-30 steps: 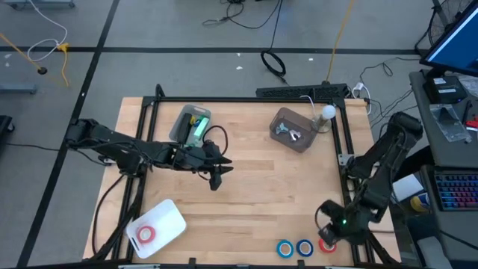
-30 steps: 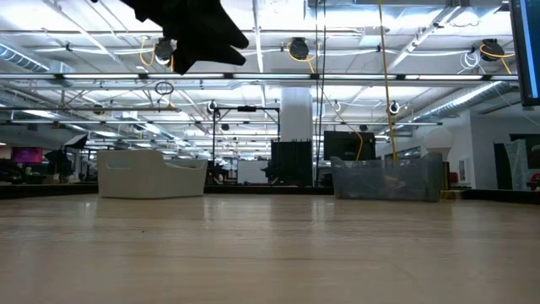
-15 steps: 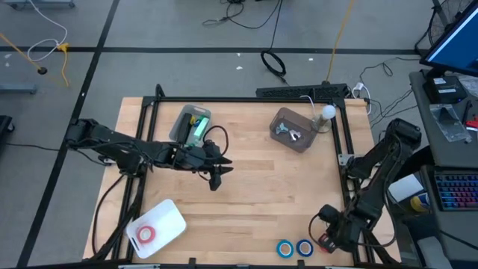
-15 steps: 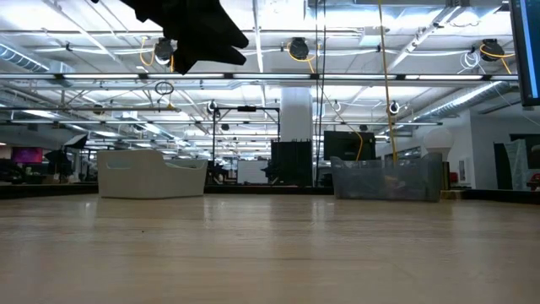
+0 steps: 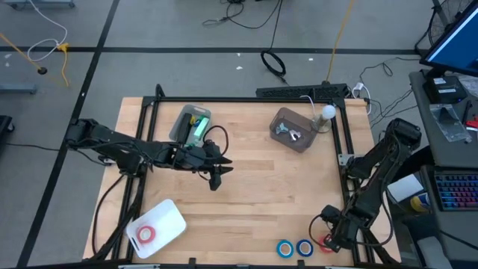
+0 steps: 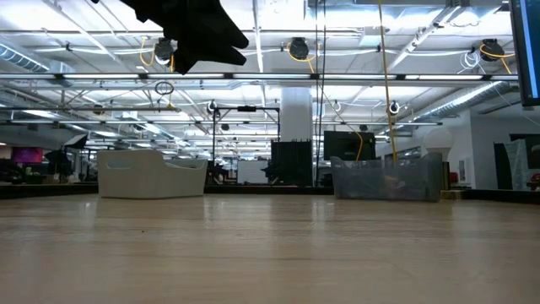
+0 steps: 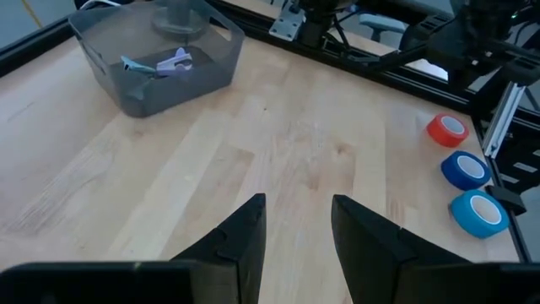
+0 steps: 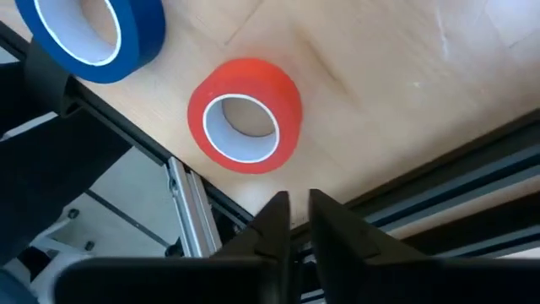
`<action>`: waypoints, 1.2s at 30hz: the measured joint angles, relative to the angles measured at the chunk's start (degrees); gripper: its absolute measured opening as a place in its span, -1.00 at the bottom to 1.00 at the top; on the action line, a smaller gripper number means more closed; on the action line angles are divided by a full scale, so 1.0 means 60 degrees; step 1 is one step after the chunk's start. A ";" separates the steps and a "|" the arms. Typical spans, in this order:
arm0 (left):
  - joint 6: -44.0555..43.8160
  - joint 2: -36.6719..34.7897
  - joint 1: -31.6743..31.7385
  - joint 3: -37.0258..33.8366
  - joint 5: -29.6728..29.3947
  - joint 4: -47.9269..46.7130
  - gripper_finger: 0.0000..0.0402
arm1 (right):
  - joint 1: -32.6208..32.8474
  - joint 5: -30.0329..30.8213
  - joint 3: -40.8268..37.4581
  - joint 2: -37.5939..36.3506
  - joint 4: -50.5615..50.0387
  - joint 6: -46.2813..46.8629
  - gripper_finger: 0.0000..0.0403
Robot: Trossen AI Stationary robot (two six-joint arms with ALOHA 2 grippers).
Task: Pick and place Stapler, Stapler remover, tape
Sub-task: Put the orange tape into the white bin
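target: red tape roll (image 8: pixel 245 116), lying flat on the worktop (image 5: pixel 254 187), right at the corner by the frame rail, last in line after the two blue tape rolls (image 5: pixel 294 248)

which way from jaws: right gripper (image 8: pixel 293 207) sits just beside the red roll on the rail side, so the roll is dead ahead of the fingertips, not yet between them

right jaws: only a narrow slit between the fingers, holding nothing

long axis: none really, it's a ring, hole facing up

nearer arm: the right one by far; left gripper (image 7: pixel 297 228) hangs mid-worktop, well apart from the red roll, jaws partly open and empty

my guess: the jaws need to spread before they can straddle that roll
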 joint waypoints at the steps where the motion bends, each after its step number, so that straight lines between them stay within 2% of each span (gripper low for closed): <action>1: 0.0002 0.0000 -0.0003 0.0000 -0.0002 0.0000 -0.32 | -0.0014 0.0005 0.0000 0.0000 0.0010 -0.0001 -0.78; 4: 0.0009 0.0000 -0.0005 0.0000 -0.0004 0.0000 -0.32 | -0.0015 0.0048 0.0000 0.0000 0.0077 0.0007 -0.58; 9: 0.0009 0.0000 0.0004 0.0000 -0.0035 0.0000 -0.32 | -0.0002 0.1082 0.0000 0.0000 0.0350 -0.0003 -0.28; 16: 0.0009 0.0000 0.0004 0.0000 -0.0058 -0.0017 -0.32 | -0.0002 0.1193 -0.0377 0.0003 0.0761 -0.0103 -0.05; 20: 0.0009 0.0000 0.0004 0.0000 -0.0060 -0.0040 -0.32 | -0.0002 0.1167 -0.0861 0.0004 0.1475 -0.0081 -0.03; 25: 0.0018 0.0000 0.0004 0.0000 -0.0060 -0.0044 -0.32 | -0.0002 0.0458 -0.1451 0.0004 0.1974 -0.0071 -0.07; 36: -0.0024 0.0000 0.0004 0.0000 -0.0060 -0.0049 -0.32 | -0.0067 0.0447 -0.1887 -0.0004 0.2620 -0.0339 -0.14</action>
